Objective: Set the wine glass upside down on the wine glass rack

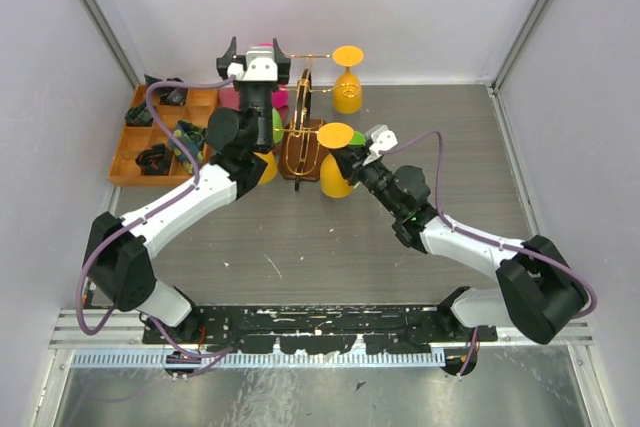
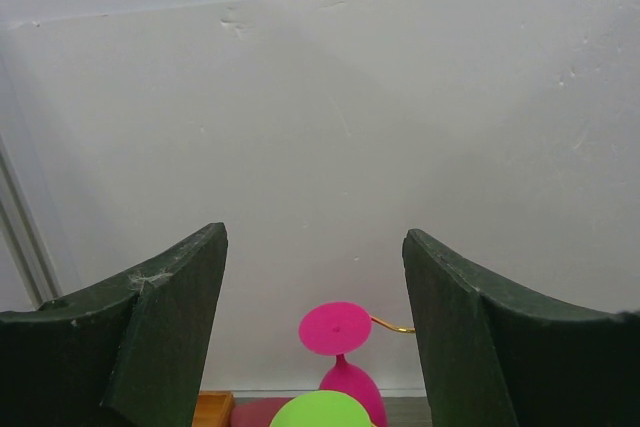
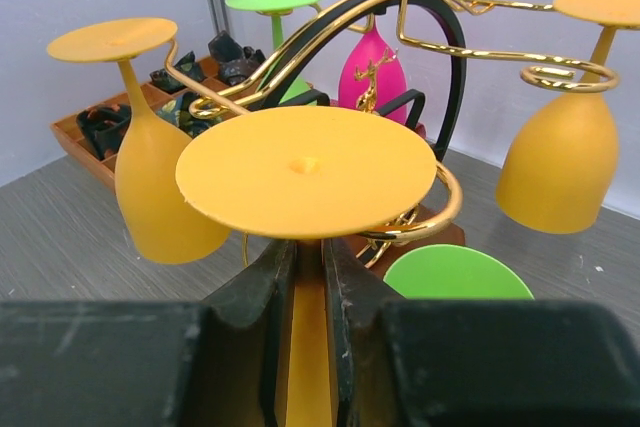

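1. Right claw [image 3: 308, 259] is pinched on the stem of the yellow glass [image 3: 305, 169], foot up and bowl hanging.
2. That glass is at the rack [image 1: 298, 150], mid-width of the table [image 1: 400, 277] toward its far edge. Its foot is over a gold hook; whether it's seated I can't tell.
3. Left claw [image 2: 315, 247] gapes empty, raised high.
4. It looks light, stiff and slick, so the stem just under the foot seems the best grip.
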### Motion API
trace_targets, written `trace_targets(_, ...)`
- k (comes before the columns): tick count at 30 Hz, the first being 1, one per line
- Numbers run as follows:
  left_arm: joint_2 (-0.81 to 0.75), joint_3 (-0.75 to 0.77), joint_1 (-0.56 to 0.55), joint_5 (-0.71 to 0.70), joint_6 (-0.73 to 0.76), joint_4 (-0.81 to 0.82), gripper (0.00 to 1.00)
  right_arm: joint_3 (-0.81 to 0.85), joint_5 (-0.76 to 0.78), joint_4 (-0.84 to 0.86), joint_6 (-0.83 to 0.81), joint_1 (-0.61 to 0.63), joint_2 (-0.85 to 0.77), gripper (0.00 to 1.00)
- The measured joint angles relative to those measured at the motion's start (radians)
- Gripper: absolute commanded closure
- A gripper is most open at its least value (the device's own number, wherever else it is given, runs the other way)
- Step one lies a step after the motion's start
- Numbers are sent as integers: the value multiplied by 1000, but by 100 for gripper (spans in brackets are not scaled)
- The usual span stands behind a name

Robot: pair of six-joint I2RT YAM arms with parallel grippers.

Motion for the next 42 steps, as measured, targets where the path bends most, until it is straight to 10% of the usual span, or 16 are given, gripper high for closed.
trace_targets(42,51,28,37,11,-21,3,22,1,197,19,-27,2,23,99)
